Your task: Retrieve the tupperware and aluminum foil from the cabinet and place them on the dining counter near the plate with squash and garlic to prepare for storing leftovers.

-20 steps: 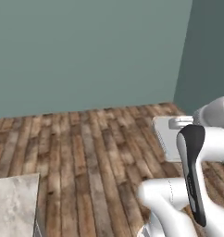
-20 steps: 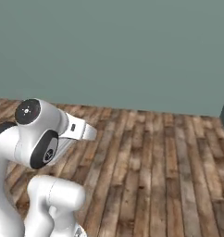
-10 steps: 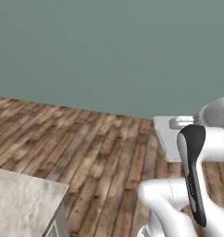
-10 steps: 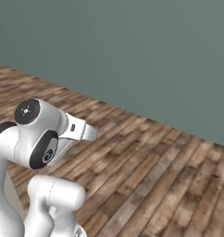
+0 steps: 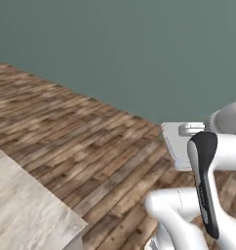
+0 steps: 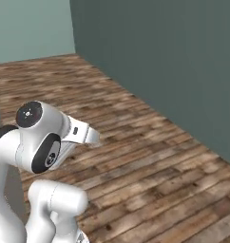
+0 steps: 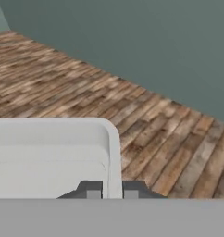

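Note:
The tupperware is a pale grey shallow container with rounded corners and a raised rim. In the hand view its right rim runs between my gripper's two dark fingertips, which are shut on it. From the left base view the tupperware is a flat grey slab held out in front of the white arm, above the wooden floor. A corner of the dining counter, pale marbled stone, lies at the lower left. The aluminum foil, the cabinet and the plate are out of view.
Brown wooden plank floor stretches ahead to a plain teal-grey wall. In the right base view a wall corner stands at the upper left, with open floor to the right of the arm.
The whole scene has swung across both base views, so the base has turned. The counter corner has grown at the lower left. The arm holds the same pose with the tupperware.

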